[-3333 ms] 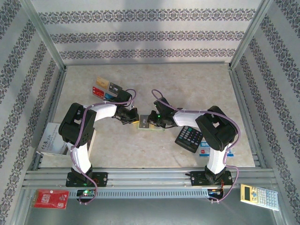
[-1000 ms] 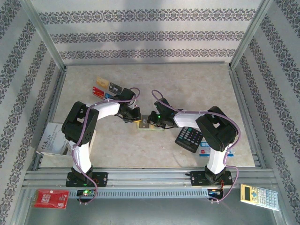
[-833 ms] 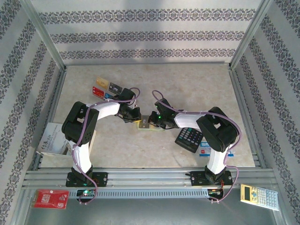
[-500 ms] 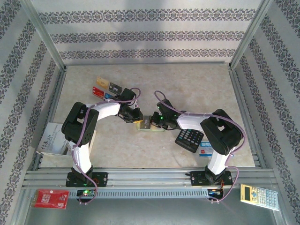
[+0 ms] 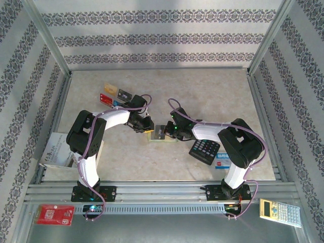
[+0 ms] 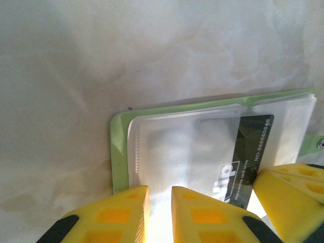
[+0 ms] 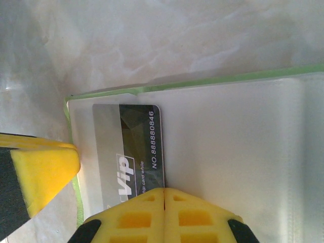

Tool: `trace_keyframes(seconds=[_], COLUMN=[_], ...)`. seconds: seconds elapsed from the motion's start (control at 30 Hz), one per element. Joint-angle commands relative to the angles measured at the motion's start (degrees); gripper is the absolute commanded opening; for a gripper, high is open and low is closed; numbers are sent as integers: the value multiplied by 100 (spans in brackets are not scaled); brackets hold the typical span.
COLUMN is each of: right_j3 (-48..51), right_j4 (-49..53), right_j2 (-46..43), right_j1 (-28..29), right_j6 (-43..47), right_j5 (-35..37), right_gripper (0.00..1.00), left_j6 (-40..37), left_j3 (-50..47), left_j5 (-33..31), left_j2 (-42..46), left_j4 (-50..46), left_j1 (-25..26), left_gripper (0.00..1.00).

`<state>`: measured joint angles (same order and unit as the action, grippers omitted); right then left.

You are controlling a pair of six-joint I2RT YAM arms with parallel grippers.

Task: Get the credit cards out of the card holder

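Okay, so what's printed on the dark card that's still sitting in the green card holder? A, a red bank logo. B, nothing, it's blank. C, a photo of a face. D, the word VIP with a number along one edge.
D: in the right wrist view the dark card in the card holder reads "Vip" beside a printed number, with the right hand shut at its edge.

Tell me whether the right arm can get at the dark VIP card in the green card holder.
Probably yes: the right end effector sits closed at the dark VIP card edge, in the open lime-green card holder; only its clear sleeve covers the card.
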<state>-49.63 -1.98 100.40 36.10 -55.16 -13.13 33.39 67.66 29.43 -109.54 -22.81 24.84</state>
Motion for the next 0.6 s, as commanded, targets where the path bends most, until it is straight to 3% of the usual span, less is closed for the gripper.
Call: trace_keyframes(seconds=[0.0, 0.23, 0.57], right_j3=[0, 32, 8], right_j4=[14, 13, -31], right_j2=[-33, 6, 198], right_j1=[-63, -77, -85], right_j6=[102, 50, -33], right_j5=[-24, -23, -144], right_gripper=[0, 3, 23], left_j6=[-113, -78, -69], left_j3=[107, 144, 84], left_j5=[168, 299, 62], left_j2=[109, -162, -383], left_j4=[-165, -48, -137], left_j1=[112, 186, 199], left_gripper=[19, 18, 12])
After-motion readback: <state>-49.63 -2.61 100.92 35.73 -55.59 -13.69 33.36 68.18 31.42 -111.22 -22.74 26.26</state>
